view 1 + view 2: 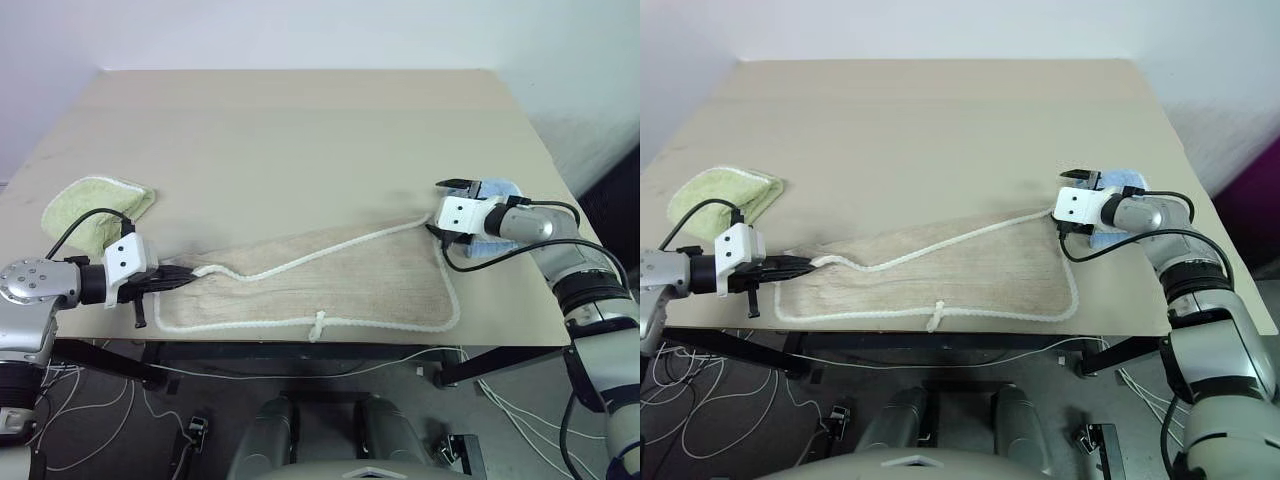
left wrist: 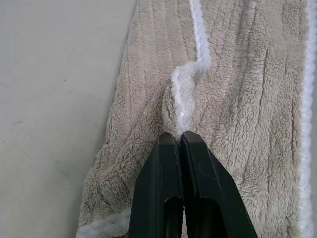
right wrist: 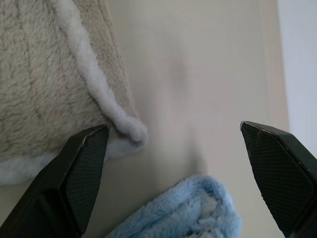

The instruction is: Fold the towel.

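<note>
Pale tabletop (image 1: 300, 130) against a white wall carries the towel (image 1: 340, 285), spread along the near edge. Left gripper (image 2: 179, 135) is clamped on the white corded edging at the towel's left end, likely anchoring one corner. Right gripper (image 3: 173, 131), jaws wide apart, hovers at the far right corner, apparently to take it. Green cloth (image 1: 95, 205) lies far left; blue cloth (image 3: 178, 210) beside the right gripper.

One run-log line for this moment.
towel: half-folded on table | left gripper: shut on towel's white edging | right gripper: open, at towel's far right corner, beside blue cloth
</note>
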Robot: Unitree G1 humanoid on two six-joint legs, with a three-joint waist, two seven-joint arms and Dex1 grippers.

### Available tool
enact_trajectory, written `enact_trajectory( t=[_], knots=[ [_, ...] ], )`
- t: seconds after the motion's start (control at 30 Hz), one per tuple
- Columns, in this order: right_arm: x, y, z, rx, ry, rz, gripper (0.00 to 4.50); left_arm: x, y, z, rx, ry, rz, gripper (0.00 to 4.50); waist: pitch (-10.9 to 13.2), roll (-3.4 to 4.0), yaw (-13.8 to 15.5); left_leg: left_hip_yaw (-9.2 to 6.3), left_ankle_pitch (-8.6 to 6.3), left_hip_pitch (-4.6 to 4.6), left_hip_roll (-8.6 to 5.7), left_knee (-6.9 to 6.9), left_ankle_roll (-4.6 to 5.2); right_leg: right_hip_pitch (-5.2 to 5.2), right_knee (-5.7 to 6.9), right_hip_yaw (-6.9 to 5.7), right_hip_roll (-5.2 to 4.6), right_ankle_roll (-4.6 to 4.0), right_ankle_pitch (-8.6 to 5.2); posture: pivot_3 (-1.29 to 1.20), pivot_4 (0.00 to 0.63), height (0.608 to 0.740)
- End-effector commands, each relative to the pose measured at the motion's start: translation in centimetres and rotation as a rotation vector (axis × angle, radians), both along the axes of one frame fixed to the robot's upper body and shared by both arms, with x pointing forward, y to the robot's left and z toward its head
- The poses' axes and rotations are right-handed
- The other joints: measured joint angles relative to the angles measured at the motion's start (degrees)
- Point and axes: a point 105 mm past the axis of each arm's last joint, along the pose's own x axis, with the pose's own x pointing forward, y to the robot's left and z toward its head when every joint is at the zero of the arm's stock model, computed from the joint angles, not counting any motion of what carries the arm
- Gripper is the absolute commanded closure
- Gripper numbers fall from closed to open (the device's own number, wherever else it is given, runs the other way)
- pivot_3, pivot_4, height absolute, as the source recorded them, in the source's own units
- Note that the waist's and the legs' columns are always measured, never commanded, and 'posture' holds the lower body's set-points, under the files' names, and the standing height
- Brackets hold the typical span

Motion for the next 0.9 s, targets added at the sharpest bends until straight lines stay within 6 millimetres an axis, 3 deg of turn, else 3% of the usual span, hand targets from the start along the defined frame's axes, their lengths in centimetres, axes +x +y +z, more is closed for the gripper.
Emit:
enact_trajectory(
  t=[0.03,0.13,0.43,0.9],
  knots=[
    [0.13,0.53,0.29,-0.006,-0.015,0.028,0.4,0.02,0.02,1.15,-0.007,-0.044,0.0,4.5,0.0,0.0,-0.1,0.0,0.0,0.0,0.0,0.0,0.0,0.0,0.0,0.0,0.0,0.0,0.0,0.0,0.15,0.74],
    [-0.03,0.55,0.21,-0.005,-0.006,0.039,1.26,-0.01,0.05,1.08,-0.006,-0.042,0.001,4.5,0.0,0.01,-0.2,0.0,0.0,0.0,0.0,-0.01,0.0,-0.01,0.01,0.0,0.01,0.0,0.0,0.0,0.15,0.74],
    [-0.42,0.41,-0.03,0.0,0.013,0.05,4.48,0.29,-0.14,0.92,-0.006,-0.044,-0.003,4.5,0.0,0.01,-1.1,-0.02,0.0,0.0,0.0,-0.02,0.0,-0.01,0.01,0.0,0.02,0.0,0.0,0.0,0.15,0.74],
    [-0.3,0.48,0.65,0.002,-0.044,0.05,4.48,0.96,-0.03,1.61,-0.033,-0.074,0.023,4.5,0.0,0.02,-1.2,-0.02,0.0,0.0,0.01,-0.03,0.0,-0.02,0.03,0.0,0.02,0.0,0.0,0.0,0.15,0.74]
  ],
)
